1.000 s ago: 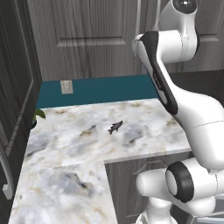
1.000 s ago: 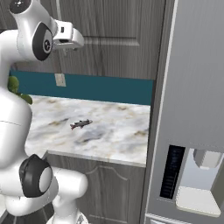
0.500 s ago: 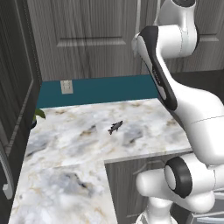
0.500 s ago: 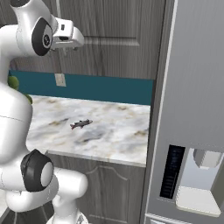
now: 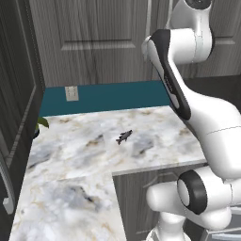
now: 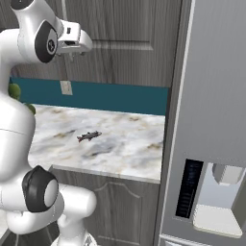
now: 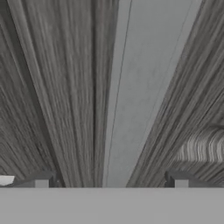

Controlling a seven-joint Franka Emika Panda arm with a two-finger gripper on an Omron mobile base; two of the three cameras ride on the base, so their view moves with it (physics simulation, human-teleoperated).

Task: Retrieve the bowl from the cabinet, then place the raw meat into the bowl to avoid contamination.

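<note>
**Ana:** Up against the tall grey wood-grain wall cabinet (image 7: 61,87), the two-finger gripper (image 7: 111,180) has its dark tips set wide apart, with the long pale metal bar handle (image 7: 140,87) running up between them. Nothing is clamped yet.

**Ben:** Anything different from a moment ago?

**Ana:** The arm has swung closer to the door over the last second, and the tips have drawn in a touch, though they remain spread. I read that as the start of a grasp on the handle, so the cabinet-opening step is only beginning.

**Ben:** And the bowl?

**Ana:** Presumably behind the panelled door; it stands closed, so I cannot tell.

**Ben:** The meat?

**Ana:** The tiny dark grey-brown fish-shaped piece of raw meat (image 5: 124,137) lies on the white marbled stone counter (image 5: 70,160), well below the gripper and well apart from it, near the middle of the slab. It has not moved. A green leaf (image 5: 42,122) pokes in at the counter's left edge.
</note>
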